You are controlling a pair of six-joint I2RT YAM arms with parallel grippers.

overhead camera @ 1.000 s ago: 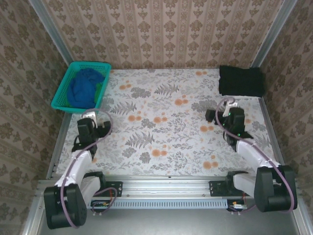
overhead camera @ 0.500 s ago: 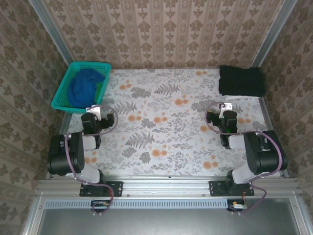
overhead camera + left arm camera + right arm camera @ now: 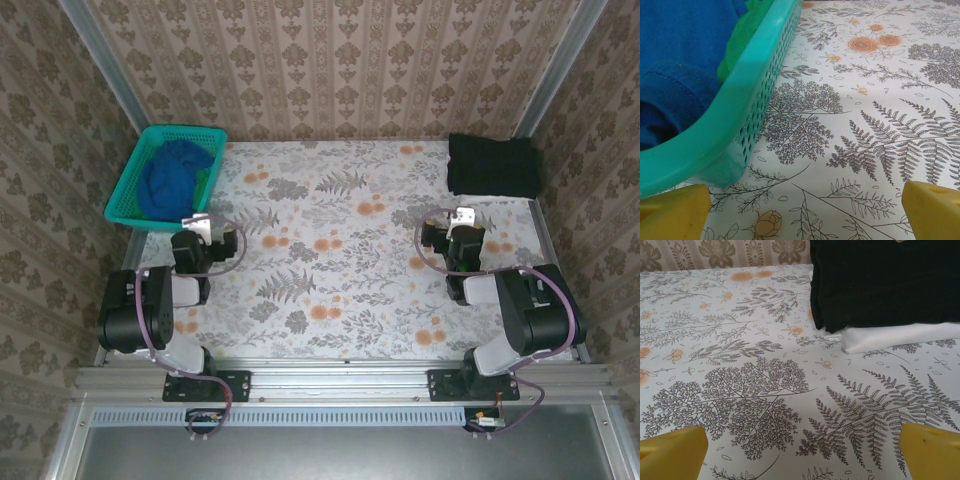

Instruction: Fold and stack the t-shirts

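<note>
The blue t-shirt (image 3: 172,180) lies crumpled in the teal basket (image 3: 125,190) at the far left corner of the surface (image 3: 330,200), with a bit of green cloth (image 3: 747,30) beside it. It is bunched up, so it has no clear long axis; the basket itself runs near to far along the left edge. The black t-shirt (image 3: 492,165) sits folded at the far right corner, on top of a folded white t-shirt (image 3: 895,337) whose edge shows beneath it.

The left end effector (image 3: 801,212) is released, jaws spread wide and holding nothing. It sits low, just beside the basket's near corner. The blue t-shirt lies ahead and to its left, over the basket wall, so the left arm is plainly the nearer one. My judgement is that the next reach has to rise over that rim before dropping into the cloth.

The right end effector (image 3: 802,452) is also released and empty, facing the folded pile with a stretch of bare surface between them.

The middle of the surface offers open room for spreading and folding.
</note>
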